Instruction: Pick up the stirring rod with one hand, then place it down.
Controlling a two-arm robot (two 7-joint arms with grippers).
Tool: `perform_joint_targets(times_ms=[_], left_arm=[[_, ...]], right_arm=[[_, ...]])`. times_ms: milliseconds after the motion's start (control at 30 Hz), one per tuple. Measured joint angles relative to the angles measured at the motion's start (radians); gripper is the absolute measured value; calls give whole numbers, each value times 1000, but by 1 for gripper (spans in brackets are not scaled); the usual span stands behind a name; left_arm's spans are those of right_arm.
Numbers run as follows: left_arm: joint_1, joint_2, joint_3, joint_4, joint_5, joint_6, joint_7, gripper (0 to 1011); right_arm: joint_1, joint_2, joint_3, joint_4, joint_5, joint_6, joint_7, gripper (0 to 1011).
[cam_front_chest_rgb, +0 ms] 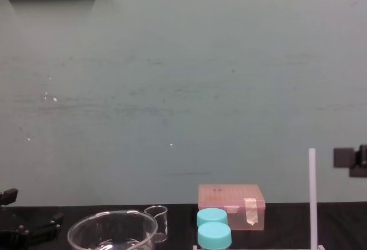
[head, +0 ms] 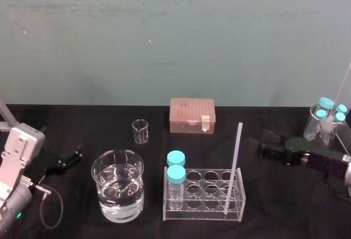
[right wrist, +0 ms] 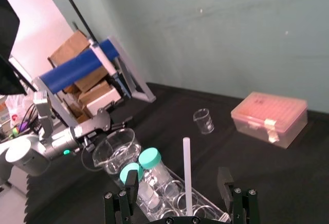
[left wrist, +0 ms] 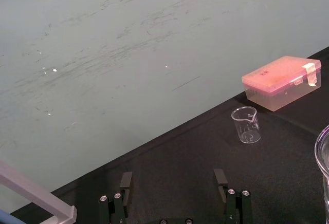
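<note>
The rod (head: 233, 168) stands on end in the clear rack (head: 203, 205) at the lower centre-right of the head view. Its foot sits in a cell at the rack's right end and its long axis is close to vertical. In the head view the top leans slightly toward the upper right, while in the chest view it (cam_front_chest_rgb: 312, 198) rises straight up at the lower right, well above the two blue-capped jars (head: 176, 168) at the rack's left end. The right gripper (head: 264, 143) reaches in from the right edge of the head view, level with the rod's upper half and near it but apart. Its fingers are spread wide and hold nothing. In the right wrist view the rod (right wrist: 187, 178) stands ahead of the right gripper (right wrist: 177, 180), roughly in line with the gap between its fingers. The left gripper (head: 68, 159) lies low at the left of the head view on the black table (head: 285, 206), well apart from the rod. Its fingers are also spread and empty, as the left wrist view (left wrist: 173, 180) shows. A beaker of water (head: 118, 192) sits left of the rack, with a small beaker (head: 140, 131) and a pink box (head: 192, 115) behind.
</note>
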Motion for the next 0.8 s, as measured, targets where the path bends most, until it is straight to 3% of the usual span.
perform_joint_targets(times_ms=[367,800], left_arm=[[0,0,0,0,0,0,0,1005],[0,0,0,0,0,0,0,1005]], right_arm=[[103,-39,-109,88,-39,15,27,1003],[173,-75,-183,178,-49,-6,55,1003]])
